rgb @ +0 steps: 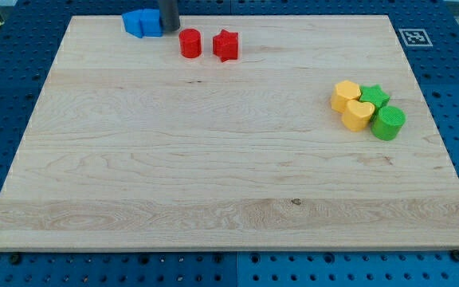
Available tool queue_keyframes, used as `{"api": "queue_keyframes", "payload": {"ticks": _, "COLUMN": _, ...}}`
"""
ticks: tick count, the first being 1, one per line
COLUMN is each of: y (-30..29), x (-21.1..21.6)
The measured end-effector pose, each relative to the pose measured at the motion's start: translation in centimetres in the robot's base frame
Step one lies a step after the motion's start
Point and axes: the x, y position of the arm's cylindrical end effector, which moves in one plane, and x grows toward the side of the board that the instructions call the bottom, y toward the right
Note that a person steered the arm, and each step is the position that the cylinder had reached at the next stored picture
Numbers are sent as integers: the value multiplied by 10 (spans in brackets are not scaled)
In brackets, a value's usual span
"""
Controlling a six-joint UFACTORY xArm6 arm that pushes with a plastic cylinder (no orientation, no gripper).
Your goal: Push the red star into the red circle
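Observation:
The red star (225, 45) lies near the view's top, left of centre, on the wooden board (213, 159). The red circle (190, 43) stands just to its left, with a small gap between them. My rod comes down from the view's top edge; my tip (170, 29) sits just above and to the left of the red circle, right beside the blue blocks (143, 23). The tip is apart from the red star, with the red circle between them.
Two blue blocks sit together at the board's top edge, left of my tip. A cluster at the view's right holds two yellow blocks (351, 104), a green star (374, 96) and a green cylinder (388, 123). A marker tag (413, 37) lies off the board's top right corner.

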Motion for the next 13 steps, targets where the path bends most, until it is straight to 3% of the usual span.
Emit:
{"api": "queue_keyframes", "payload": {"ticks": 1, "y": 44, "x": -7}}
{"api": "queue_keyframes", "payload": {"ticks": 2, "y": 129, "x": -6}}
{"api": "queue_keyframes", "payload": {"ticks": 3, "y": 212, "x": 16}}
{"api": "queue_keyframes", "payload": {"ticks": 4, "y": 243, "x": 56}}
{"api": "queue_keyframes", "payload": {"ticks": 5, "y": 239, "x": 83}}
{"api": "queue_keyframes", "payload": {"ticks": 8, "y": 132, "x": 85}}
{"api": "queue_keyframes", "payload": {"ticks": 10, "y": 156, "x": 79}}
{"api": "queue_keyframes", "payload": {"ticks": 13, "y": 135, "x": 56}}
